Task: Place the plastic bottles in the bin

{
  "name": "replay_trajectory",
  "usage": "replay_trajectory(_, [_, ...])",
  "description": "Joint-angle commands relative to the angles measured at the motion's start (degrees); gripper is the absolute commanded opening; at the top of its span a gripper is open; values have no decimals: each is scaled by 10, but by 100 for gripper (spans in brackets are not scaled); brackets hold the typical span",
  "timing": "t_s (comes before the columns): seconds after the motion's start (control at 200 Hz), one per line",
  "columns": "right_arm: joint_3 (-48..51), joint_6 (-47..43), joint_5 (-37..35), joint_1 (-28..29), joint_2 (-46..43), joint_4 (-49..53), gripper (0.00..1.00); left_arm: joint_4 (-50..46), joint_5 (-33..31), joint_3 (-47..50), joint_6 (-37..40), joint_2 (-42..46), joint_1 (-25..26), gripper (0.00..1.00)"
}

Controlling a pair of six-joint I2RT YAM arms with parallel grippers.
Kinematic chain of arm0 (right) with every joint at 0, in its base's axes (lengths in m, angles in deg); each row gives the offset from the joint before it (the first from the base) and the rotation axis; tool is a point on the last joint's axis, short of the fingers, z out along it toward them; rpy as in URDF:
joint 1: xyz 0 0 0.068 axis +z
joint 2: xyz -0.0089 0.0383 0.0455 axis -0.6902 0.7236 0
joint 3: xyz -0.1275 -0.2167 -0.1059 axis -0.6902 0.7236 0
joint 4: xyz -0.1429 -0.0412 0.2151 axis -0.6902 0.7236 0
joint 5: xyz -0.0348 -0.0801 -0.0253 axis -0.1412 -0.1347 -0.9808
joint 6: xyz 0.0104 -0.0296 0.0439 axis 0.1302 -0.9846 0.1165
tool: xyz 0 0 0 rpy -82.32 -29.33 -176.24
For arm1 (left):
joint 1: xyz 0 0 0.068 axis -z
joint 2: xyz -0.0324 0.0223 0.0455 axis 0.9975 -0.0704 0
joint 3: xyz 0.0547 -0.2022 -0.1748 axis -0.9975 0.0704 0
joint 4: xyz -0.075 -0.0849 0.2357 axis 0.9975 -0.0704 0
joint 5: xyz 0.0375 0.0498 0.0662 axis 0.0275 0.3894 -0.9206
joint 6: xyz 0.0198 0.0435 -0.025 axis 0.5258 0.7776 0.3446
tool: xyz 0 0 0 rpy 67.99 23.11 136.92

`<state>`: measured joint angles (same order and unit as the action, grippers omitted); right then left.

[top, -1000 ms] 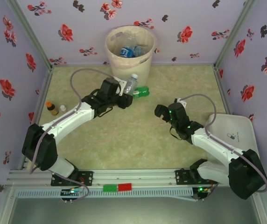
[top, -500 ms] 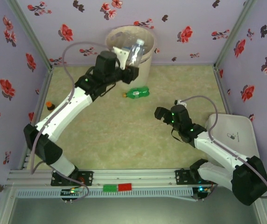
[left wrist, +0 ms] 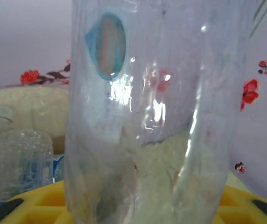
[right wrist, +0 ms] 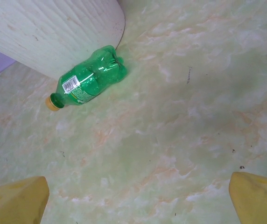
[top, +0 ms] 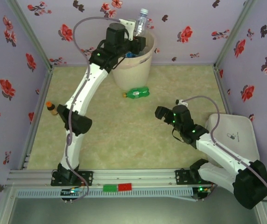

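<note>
Marbled tabletop (top: 124, 135): left gripper (top: 137, 36) clamped on clear bottle (top: 142, 21), held upright above bin (top: 145, 63) mouth; right gripper (top: 164, 114) spread, green bottle (top: 137, 93) lying crosswise ahead beside bin

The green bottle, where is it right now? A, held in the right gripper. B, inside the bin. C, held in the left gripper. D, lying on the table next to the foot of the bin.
D: the green bottle lies on its side on the table, close by the base of the bin.
</note>
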<state>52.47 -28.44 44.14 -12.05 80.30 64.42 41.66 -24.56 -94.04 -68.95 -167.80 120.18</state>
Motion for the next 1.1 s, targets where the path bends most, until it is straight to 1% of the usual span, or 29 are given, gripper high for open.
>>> replay_trajectory(0.0, [-1,5,-11,-3,-16,12,100,40,1,-17,-38,-29,-5,33])
replay_trajectory(0.11, [4,5,-17,-3,-26,14,100,89,1,-5,-65,-49,-11,34])
replay_trajectory(0.29, [-5,-10,-27,-3,-37,38,100,120,0,-7,-90,-87,-20,34])
replay_trajectory(0.47, [-4,-16,-40,-3,-55,50,100,121,-21,-16,-88,-119,-25,33])
replay_trajectory(0.605, [-7,-22,-42,-3,-64,59,100,100,-35,-31,-78,-136,-29,33])
replay_trajectory(0.72, [-7,-27,-45,-3,-65,60,100,83,-36,-36,-77,-136,-34,35])
replay_trajectory(0.78, [-5,-32,-44,-3,-61,53,100,76,-36,-37,-78,-135,-36,42])
replay_trajectory(0.82, [-3,-35,-43,-3,-58,48,100,74,-36,-38,-78,-133,-36,49])
replay_trajectory(0.965, [3,-55,-36,-3,-47,12,100,64,-36,-40,-74,-120,-36,82])
replay_trajectory(1.0, [2,-62,-34,-3,-42,4,100,61,-36,-40,-72,-115,-36,88])
replay_trajectory(1.09, [-2,-80,-32,-3,-29,-13,100,50,-36,-38,-65,-98,-36,99])
